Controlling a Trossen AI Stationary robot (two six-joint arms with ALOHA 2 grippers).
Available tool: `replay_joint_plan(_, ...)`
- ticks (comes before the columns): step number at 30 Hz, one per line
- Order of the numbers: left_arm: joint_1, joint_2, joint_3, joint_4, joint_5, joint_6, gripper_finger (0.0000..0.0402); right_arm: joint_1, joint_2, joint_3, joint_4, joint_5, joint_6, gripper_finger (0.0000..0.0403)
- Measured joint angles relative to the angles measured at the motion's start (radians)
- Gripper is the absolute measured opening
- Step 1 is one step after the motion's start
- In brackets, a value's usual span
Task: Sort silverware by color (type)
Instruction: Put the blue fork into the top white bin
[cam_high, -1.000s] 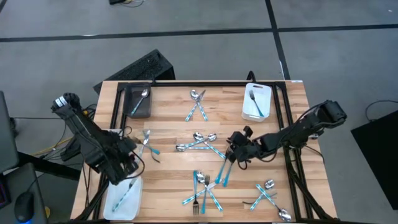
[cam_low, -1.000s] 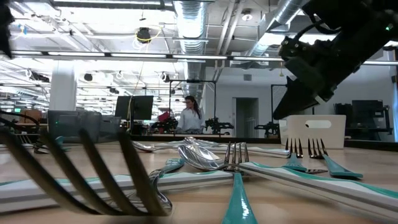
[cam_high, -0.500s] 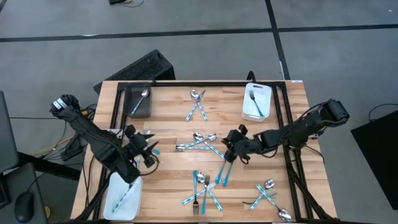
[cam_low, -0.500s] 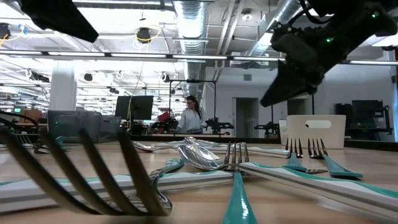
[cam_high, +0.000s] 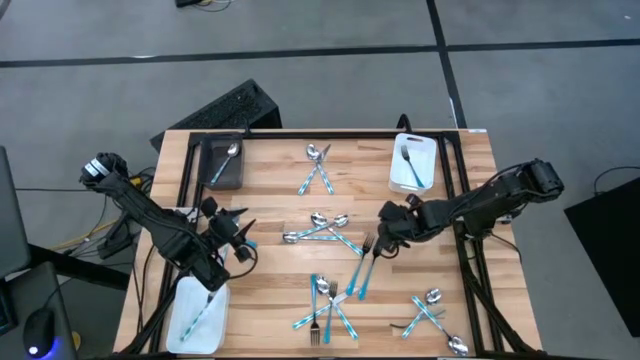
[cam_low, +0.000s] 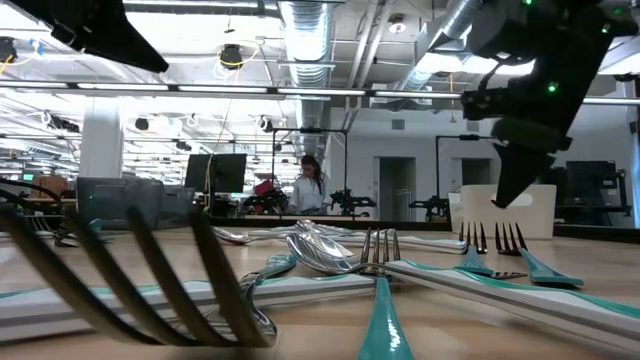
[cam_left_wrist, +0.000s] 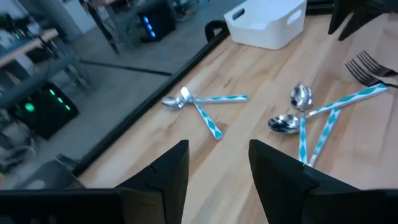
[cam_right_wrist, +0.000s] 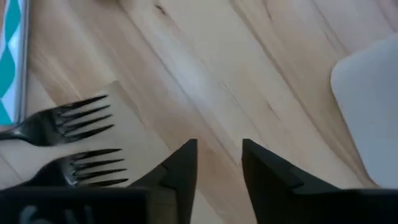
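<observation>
Right gripper (cam_high: 388, 232), jaws open and empty, hovers just beside the heads of two forks (cam_high: 366, 262) lying mid-tabletop with handles running diagonally away toward the front edge, nearer than the left gripper (cam_high: 232, 240), jaws also open.

My two arms are dark, nearly black, built of jointed tubular links. The left arm (cam_high: 150, 215) carries a pale cap at its shoulder end. My fingers (cam_left_wrist: 168, 177) are matte black, flat, angular wedges; green lights glow on the right arm (cam_low: 545, 90).
</observation>
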Motion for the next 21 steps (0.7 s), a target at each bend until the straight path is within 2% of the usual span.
replay_joint_plan(2,0.004,0.000,0.000,-0.002,-0.026,0.019,0.0155,0.001,0.000,0.004,0.004,-0.014,0.000,0.0176)
replay_joint_plan(4,0.017,0.000,0.000,-0.005,-0.037,0.041,0.0155,0.002,0.003,0.004,0.001,-0.092,-0.020,0.0185)
replay_joint_plan(6,0.037,0.000,0.000,-0.004,-0.015,0.044,0.0155,0.003,0.015,0.004,-0.003,-0.174,-0.051,0.0189)
replay_joint_plan(8,0.061,0.002,0.000,-0.001,0.031,0.027,0.0155,0.009,0.020,0.004,-0.013,-0.209,-0.057,0.0190)
replay_joint_plan(14,0.131,0.046,-0.017,0.011,0.129,-0.099,0.0155,0.057,0.016,0.004,-0.053,-0.229,-0.008,0.0184)
replay_joint_plan(18,0.184,0.076,-0.064,0.019,0.234,-0.112,0.0155,0.123,0.014,0.003,-0.152,-0.286,0.026,0.0181)
replay_joint_plan(21,0.214,0.082,-0.120,0.092,0.268,-0.109,0.0155,0.141,0.014,0.003,-0.106,-0.264,0.019,0.0181)
